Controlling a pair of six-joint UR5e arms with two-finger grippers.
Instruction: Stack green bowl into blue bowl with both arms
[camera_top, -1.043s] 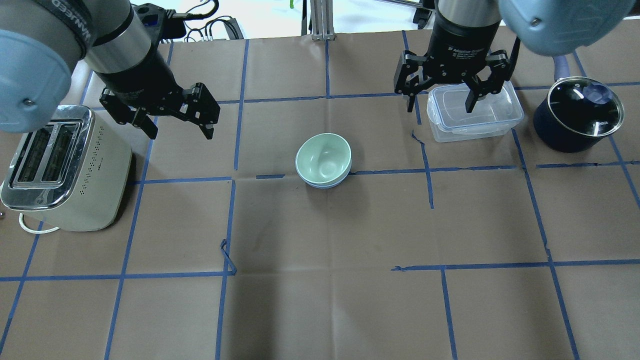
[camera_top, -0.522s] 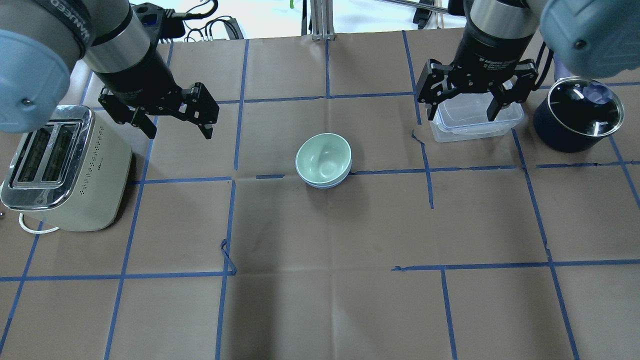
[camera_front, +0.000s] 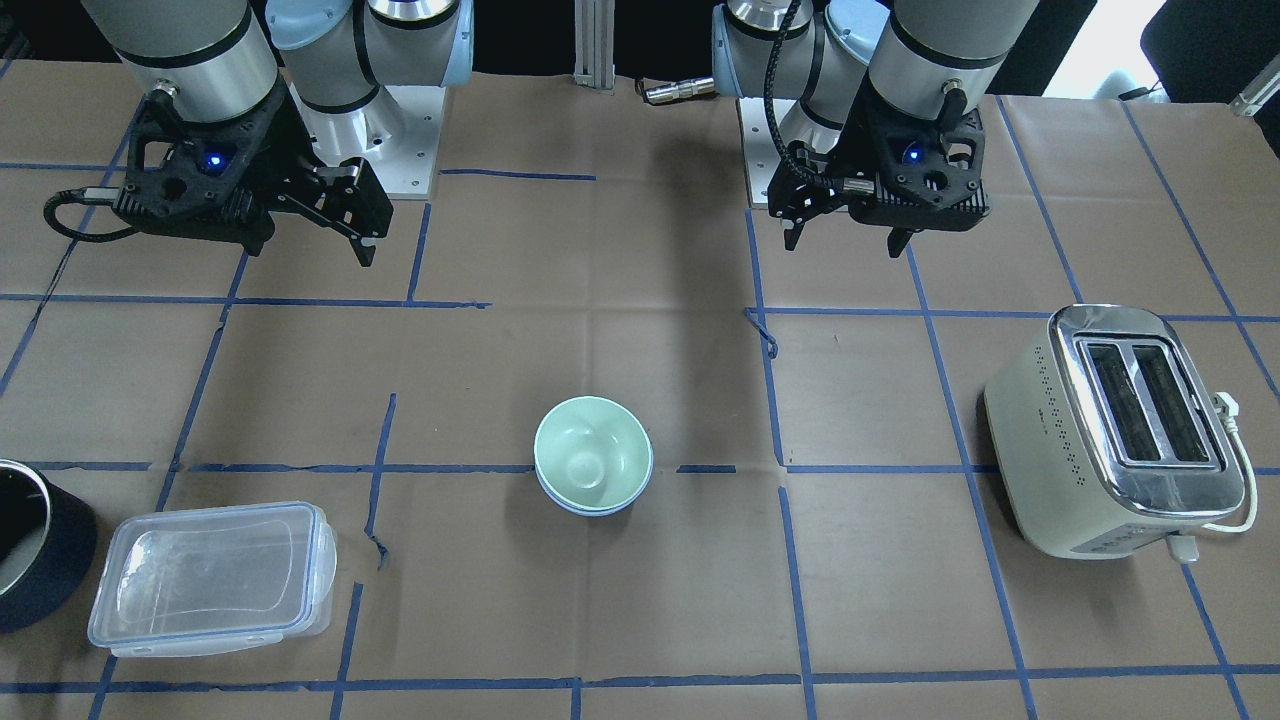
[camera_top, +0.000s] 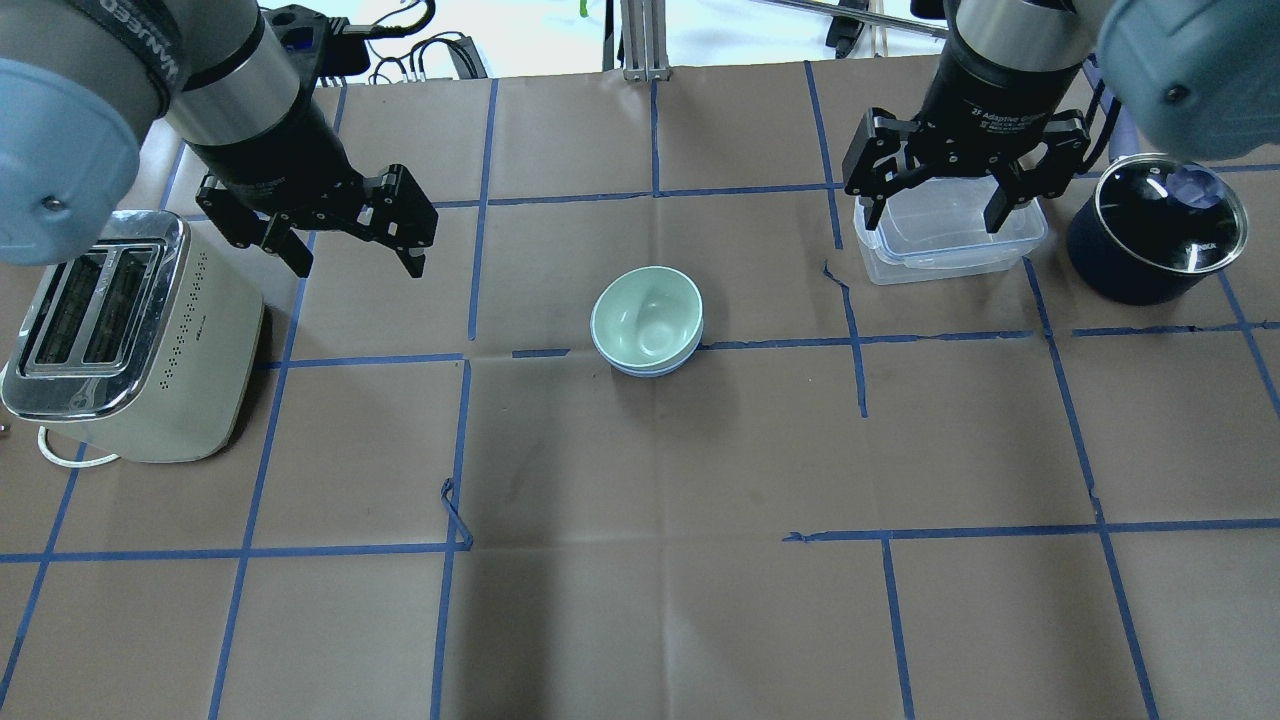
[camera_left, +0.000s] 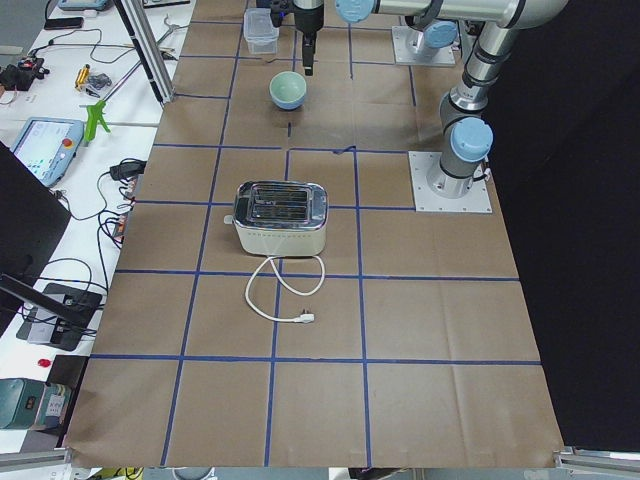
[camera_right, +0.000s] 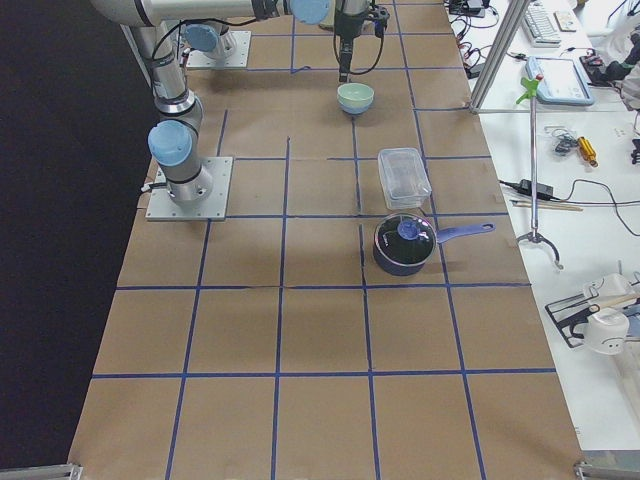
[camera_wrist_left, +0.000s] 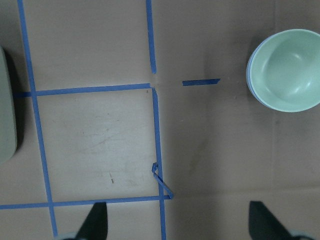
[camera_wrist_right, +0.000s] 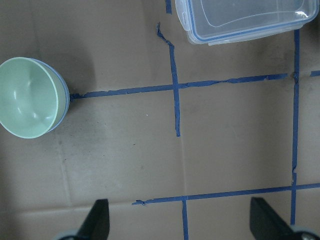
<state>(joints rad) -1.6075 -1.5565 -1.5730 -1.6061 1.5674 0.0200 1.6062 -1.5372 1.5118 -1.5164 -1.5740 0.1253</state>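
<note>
The green bowl (camera_top: 646, 317) sits nested inside the blue bowl (camera_top: 648, 370) at the table's middle; only the blue bowl's rim shows below it. The stack also shows in the front view, green bowl (camera_front: 590, 453) over blue bowl (camera_front: 590, 509), in the left wrist view (camera_wrist_left: 286, 70) and in the right wrist view (camera_wrist_right: 27, 97). My left gripper (camera_top: 357, 262) is open and empty, high to the left of the bowls. My right gripper (camera_top: 935, 215) is open and empty, high in front of the clear container, to the right of the bowls.
A cream toaster (camera_top: 125, 340) stands at the left edge with its cord. A clear plastic container (camera_top: 945, 240) and a dark blue pot with a glass lid (camera_top: 1155, 230) stand at the back right. Blue tape lines cross the brown table cover.
My right gripper has moved to the right, away from the bowls, and now hangs in front of the clear container. The left gripper and the bowls have stayed put.
</note>
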